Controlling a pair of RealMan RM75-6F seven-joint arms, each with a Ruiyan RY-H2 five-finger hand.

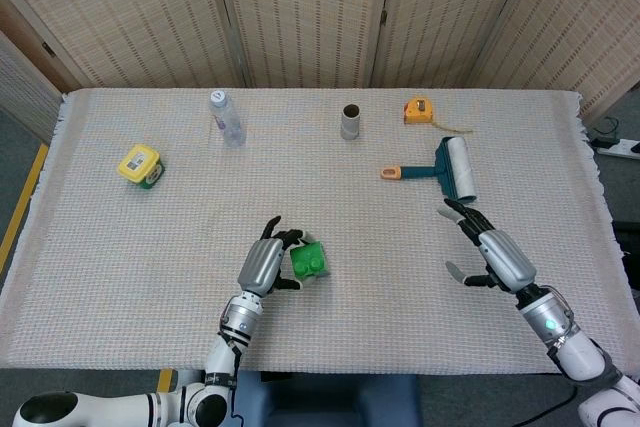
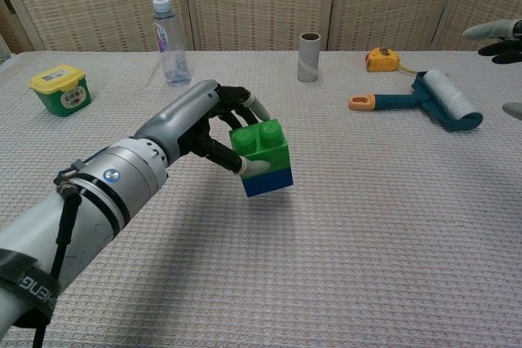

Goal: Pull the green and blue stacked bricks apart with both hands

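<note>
While the left hand (image 2: 214, 124) holds the stacked bricks clear of the table cloth (image 2: 391, 226), its fingers curled round the green brick (image 2: 259, 147) on top with the blue brick (image 2: 268, 181) hanging below it, the right hand (image 1: 492, 252) is well apart from the stack, off to the robot's right, fingers spread and holding nothing. In the chest view only the tips of that hand show at the right edge. The stack sits tilted in the grip, near the front middle of the table, studs facing up and slightly toward the robot. The step in hand looks like bringing the stack up into a place where both hands can meet, with the pull itself not yet begun. The next move calls for the right hand to travel across to the stack and close on the blue brick, which is the exposed one, from the side opposite the left fingers. Since the left thumb seems to lie near the seam between the bricks, the right hand will need a grip low on the blue brick so that the two can be drawn apart along the stud axis
</note>
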